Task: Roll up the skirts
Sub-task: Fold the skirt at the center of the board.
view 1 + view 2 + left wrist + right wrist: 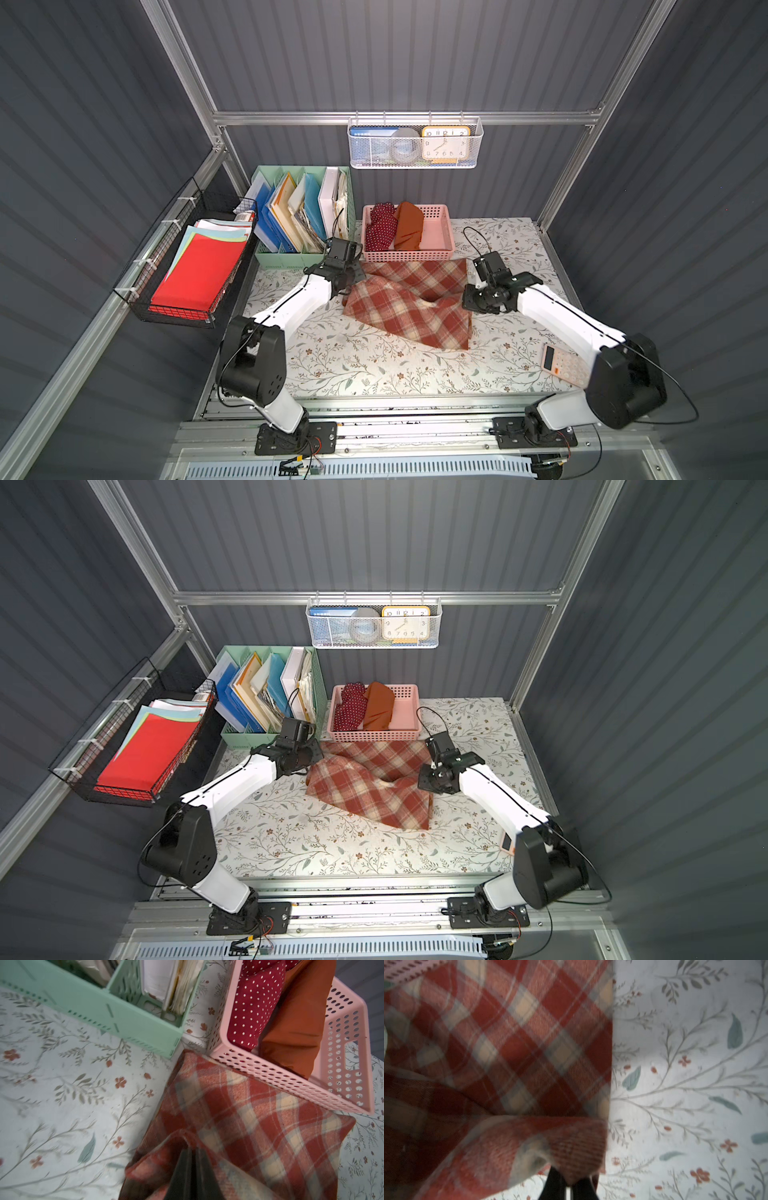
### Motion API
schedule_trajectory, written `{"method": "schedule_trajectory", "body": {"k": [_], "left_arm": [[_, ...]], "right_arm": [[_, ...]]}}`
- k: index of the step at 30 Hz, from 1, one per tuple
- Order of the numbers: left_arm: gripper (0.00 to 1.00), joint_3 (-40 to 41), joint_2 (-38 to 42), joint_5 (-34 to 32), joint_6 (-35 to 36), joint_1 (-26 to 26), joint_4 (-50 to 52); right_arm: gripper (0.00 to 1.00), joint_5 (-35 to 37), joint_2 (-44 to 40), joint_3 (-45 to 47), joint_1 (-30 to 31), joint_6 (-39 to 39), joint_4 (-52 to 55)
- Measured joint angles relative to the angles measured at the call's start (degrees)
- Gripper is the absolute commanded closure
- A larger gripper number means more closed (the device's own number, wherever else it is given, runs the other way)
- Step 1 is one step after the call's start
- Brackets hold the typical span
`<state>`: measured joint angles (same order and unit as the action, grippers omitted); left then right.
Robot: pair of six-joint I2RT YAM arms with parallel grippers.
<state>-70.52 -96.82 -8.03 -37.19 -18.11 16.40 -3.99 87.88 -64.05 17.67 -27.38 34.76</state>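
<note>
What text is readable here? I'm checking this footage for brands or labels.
"10 11 12 1 2", "9", "3", "8 7 6 5 4": numerals on the clock in the white mesh basket.
Blue box beside it: white print, too small to read.
Calculator: keys and display blurred, unreadable.
Packet in the black wire basket: print unreadable.

We find open room along the near edge of the tabletop [374, 374] and at its far right corner. The plaid skirt [409, 307] lies heaped across the middle, right up against the pink basket [409, 254] at the far edge. The mint file organizer [286, 258] blocks the far left corner, leaving only a narrow gap beside the basket. A calculator [563, 366] lies by the right edge.
</note>
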Motion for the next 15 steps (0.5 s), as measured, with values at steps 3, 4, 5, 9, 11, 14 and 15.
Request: {"method": "schedule_trajectory", "body": {"k": [3, 4, 5, 9, 11, 14, 15], "left_arm": [[1.00, -1.31, -3.72, 0.24, 0.66, 0.22, -3.08], [1.00, -1.44, -4.50, 0.22, 0.81, 0.33, -3.87], [1.00, -1.60, -5.18, 0.15, 1.01, 0.46, -4.50], [1.00, -3.37, -7.91, -0.13, 1.51, 1.51, -6.45], [1.00, -4.70, -9.73, -0.13, 1.62, 2.23, -7.74], [1.00, -5.53, -11.96, -0.13, 1.64, 3.17, -9.84], [1.00, -5.53, -12.55, -0.15, 1.62, 3.45, -10.54]], "right_arm": [[1.00, -2.49, 6.67, -3.58, -4.17, 0.57, -2.47], [1.00, -3.26, 8.87, -4.81, -5.38, 0.68, -3.06], [1.00, -3.98, 10.78, -5.95, -6.23, 0.76, -3.45], [1.00, -6.58, 18.45, -11.98, -7.87, 0.92, -4.00], [1.00, -7.21, 21.59, -15.06, -8.15, 0.92, -4.15], [1.00, -8.09, 24.74, -18.62, -8.48, 0.90, -4.46], [1.00, -8.37, 25.40, -19.54, -8.68, 0.87, -4.63]]}}
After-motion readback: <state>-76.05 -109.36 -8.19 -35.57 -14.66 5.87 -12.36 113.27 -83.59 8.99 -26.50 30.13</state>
